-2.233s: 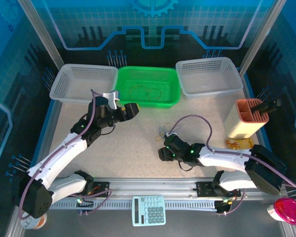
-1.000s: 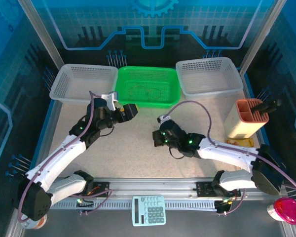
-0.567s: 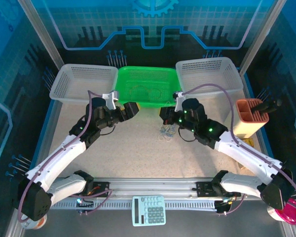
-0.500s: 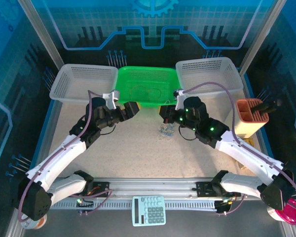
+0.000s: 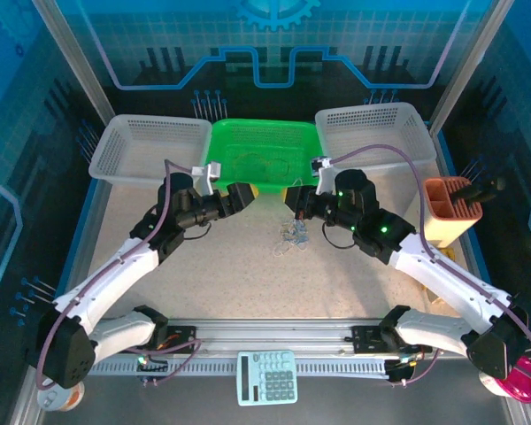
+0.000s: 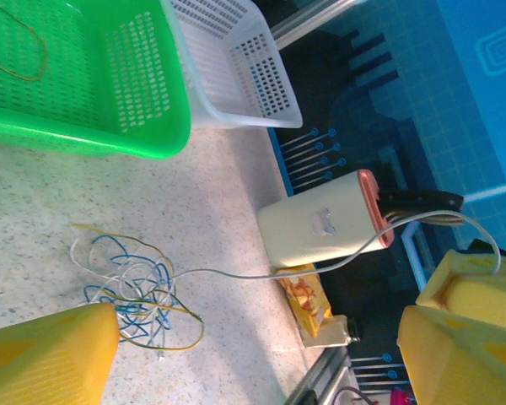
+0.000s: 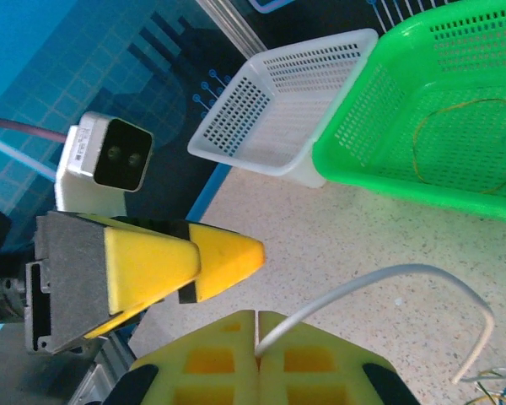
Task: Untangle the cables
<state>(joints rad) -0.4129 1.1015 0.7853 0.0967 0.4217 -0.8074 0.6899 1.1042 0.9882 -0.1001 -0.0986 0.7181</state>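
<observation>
Jaws on the right gripper (image 7: pixel 257 327) are pressed together, pinching the end of a white cable (image 7: pixel 409 268). It arcs away from the fingers and drops toward the tangle (image 6: pixel 131 291). Jaws on the left gripper (image 6: pixel 257 321) stand wide apart with nothing between them.

From above, the two grippers face each other tip to tip, a small gap apart. They hang close to the far edge of the table (image 5: pixel 230 266), just in front of the green basket (image 5: pixel 265 184).

The tangle of blue, white and yellowish cables lies on the table just nearer than the grippers, about midway between the left and right edges. The white cable leads out of it and up to the right gripper.

A single yellowish cable (image 7: pixel 443 112) lies loose inside the green basket. The left basket (image 5: pixel 115 173) and right basket (image 5: pixel 372 164), both white, flank the green one along the far edge.

A holder (image 5: pixel 438 221) stands near the right edge with a snack packet (image 6: pixel 308 295) at its foot. A calculator (image 5: pixel 267 376) sits beyond the near edge.
</observation>
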